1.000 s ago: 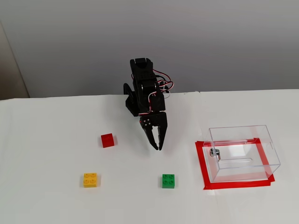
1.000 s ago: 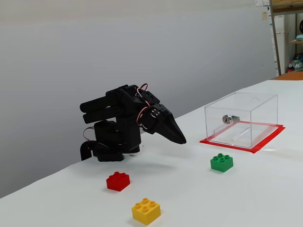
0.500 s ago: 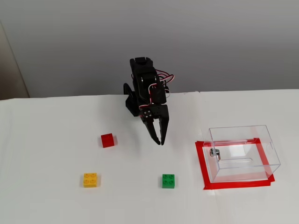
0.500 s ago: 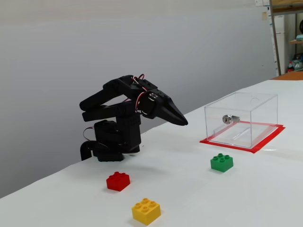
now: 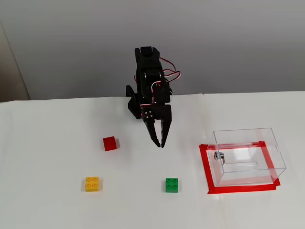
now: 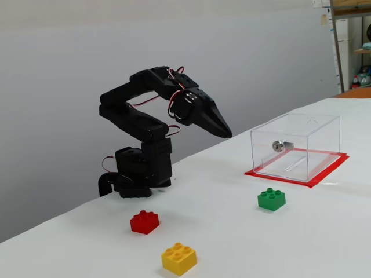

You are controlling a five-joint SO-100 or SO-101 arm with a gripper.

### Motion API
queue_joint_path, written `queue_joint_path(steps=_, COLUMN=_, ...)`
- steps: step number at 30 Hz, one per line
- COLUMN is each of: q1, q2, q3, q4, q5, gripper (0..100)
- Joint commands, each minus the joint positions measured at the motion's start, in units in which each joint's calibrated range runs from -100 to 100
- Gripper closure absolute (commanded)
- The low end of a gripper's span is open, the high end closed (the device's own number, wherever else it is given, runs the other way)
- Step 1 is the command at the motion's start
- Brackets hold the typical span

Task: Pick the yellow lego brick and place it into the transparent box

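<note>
The yellow lego brick [image 5: 92,183] [image 6: 178,259] lies on the white table near its front, left of centre in a fixed view. The transparent box [image 5: 248,156] [image 6: 295,147] stands on red tape at the right, a small metal knob on its wall. My black gripper [image 5: 161,143] [image 6: 227,132] is shut and empty, raised in the air above the table's middle and pointing down toward the front. It is well away from the yellow brick and from the box.
A red brick [image 5: 110,143] [image 6: 145,222] lies left of the gripper, behind the yellow one. A green four-stud brick [image 5: 172,184] [image 6: 271,199] sits in front of the gripper, left of the box. The arm's base [image 6: 137,171] stands at the table's back edge.
The arm has unfolded upward and the gripper has risen higher above the table, staying shut. The bricks and the box have not moved.
</note>
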Motion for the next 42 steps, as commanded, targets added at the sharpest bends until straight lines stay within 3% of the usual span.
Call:
queue_joint_path(steps=1, q1=4.37, q2=4.27, q3=-6.69, q4=0.09, q5=0.23, gripper=98)
queue_joint_path(steps=16, q1=35.28, q2=15.73, q3=-12.75, q4=-0.17, q5=-0.39, gripper=98)
queue_joint_path(steps=27, q1=47.70, q2=32.53, q3=-19.80, q4=-0.78, q5=0.13, gripper=98)
queue_joint_path(steps=29, q1=48.44, q2=36.09, q3=-23.51, q4=-0.43, q5=0.18, gripper=94)
queue_joint_path(steps=34, q1=48.74, q2=42.63, q3=-30.11, q4=0.01, q5=0.18, gripper=72)
queue_joint_path(steps=42, q1=48.66, q2=50.18, q3=-34.63, q4=-0.86, q5=0.18, gripper=67)
